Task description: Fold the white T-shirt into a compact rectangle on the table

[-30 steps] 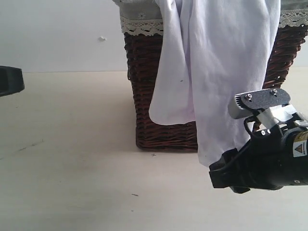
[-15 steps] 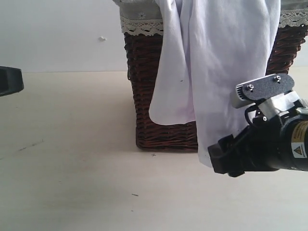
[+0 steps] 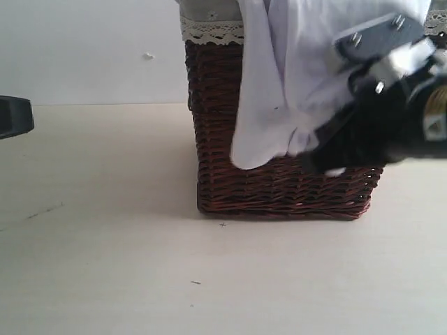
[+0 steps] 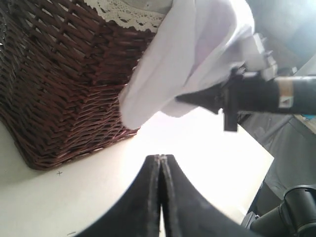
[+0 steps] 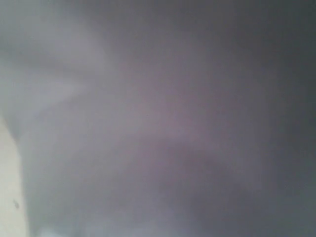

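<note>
The right arm reaches in from the right, level with the middle of the wicker basket [image 3: 279, 192], its wrist tilted up toward the cloth. The right gripper [image 3: 316, 157] is pinched closed on a bunched fold of the white T-shirt [image 3: 279, 70], which hangs over the basket's front, clear of the table [image 3: 105, 265]. The left gripper [image 4: 159, 160] sits well to the left, jaws pressed together on nothing.

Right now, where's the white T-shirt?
Exterior view, right half: the white T-shirt drapes over the wicker basket, its lower edge bunched at the right gripper.
</note>
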Robot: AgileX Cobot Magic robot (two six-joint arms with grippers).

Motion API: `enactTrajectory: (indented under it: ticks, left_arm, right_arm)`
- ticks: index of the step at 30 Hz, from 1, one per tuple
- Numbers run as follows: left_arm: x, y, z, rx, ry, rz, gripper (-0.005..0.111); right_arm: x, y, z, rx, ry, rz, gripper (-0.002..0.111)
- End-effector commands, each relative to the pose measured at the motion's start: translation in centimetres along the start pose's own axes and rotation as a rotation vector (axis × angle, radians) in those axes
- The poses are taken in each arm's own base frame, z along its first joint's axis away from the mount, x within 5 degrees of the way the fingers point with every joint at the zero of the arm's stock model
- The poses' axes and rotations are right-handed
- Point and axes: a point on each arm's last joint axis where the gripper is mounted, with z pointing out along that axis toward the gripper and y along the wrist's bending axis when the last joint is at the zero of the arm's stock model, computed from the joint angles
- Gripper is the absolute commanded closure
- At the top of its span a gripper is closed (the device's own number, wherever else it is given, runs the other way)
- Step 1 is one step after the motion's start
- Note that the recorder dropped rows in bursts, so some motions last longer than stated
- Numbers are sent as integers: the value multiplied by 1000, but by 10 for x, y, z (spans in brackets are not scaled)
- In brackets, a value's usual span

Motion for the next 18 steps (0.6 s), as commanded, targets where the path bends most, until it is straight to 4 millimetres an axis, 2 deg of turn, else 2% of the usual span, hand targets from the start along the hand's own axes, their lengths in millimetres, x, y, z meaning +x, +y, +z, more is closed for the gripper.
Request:
enactTrajectory:
  ticks: [1, 3, 5, 7, 11, 18]
  left_arm:
    - [-2, -2, 0, 6, -3, 6, 107]
    - [-1, -1, 0, 6, -2, 4, 107]
    - [-1, -2, 0, 11, 1, 2, 107]
    - [1, -4, 1, 34, 16, 5, 107]
    - [4, -14, 10, 138, 51, 33, 107]
    - [13, -18, 46, 272, 129, 34, 107]
  right_arm:
    - [-70, -18, -95, 98, -361, -75, 108]
    - [-99, -26, -146, 157, -546, -102, 108]
    - [-125, -35, -186, 218, -663, -82, 108]
    - [-146, -43, -209, 280, -696, -59, 108]
    - [-185, -51, -229, 369, -697, -83, 108]
    - [-241, -47, -247, 316, -840, -85, 108]
